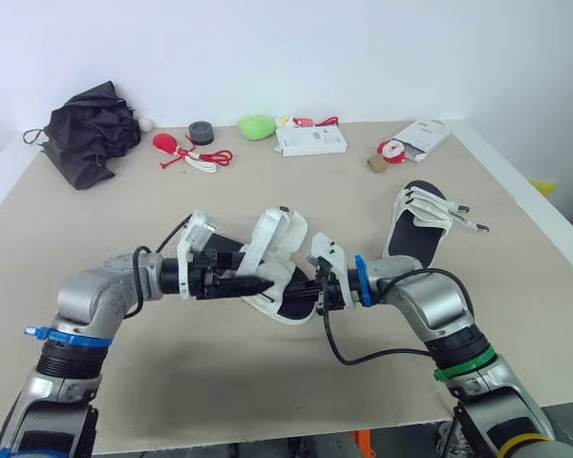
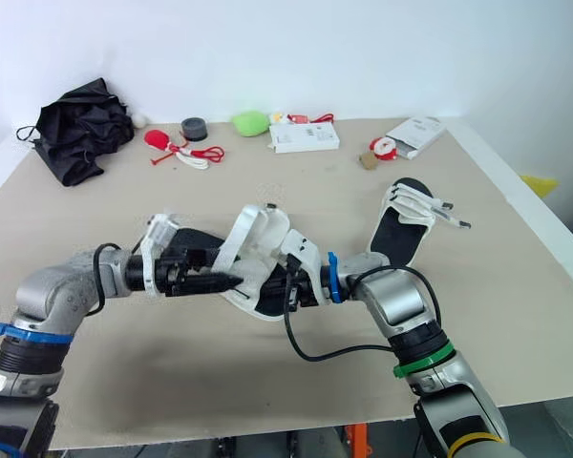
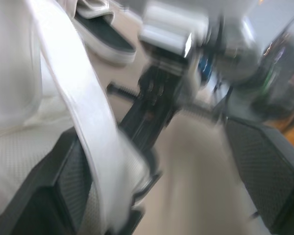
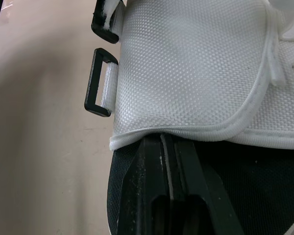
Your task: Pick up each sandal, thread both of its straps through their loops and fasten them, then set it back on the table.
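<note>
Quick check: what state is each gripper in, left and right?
Left gripper: open, white sandal strap lying across one finger.
Right gripper: shut, tips against the sandal, at its mesh upper's edge.

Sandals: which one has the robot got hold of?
The middle sandal, between the left pincer and right pincer. The other sandal lies alone on the table, farther right.

left claw (image 2: 229,281), right claw (image 2: 283,288) at sandal (image 2: 254,240), second sandal (image 2: 407,229)

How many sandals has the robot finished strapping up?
None looks finished yet. The raised sandal is between the left gripper and right gripper, and one of its black loops is empty. The other sandal lies on the table with loose straps, so it waits.
</note>
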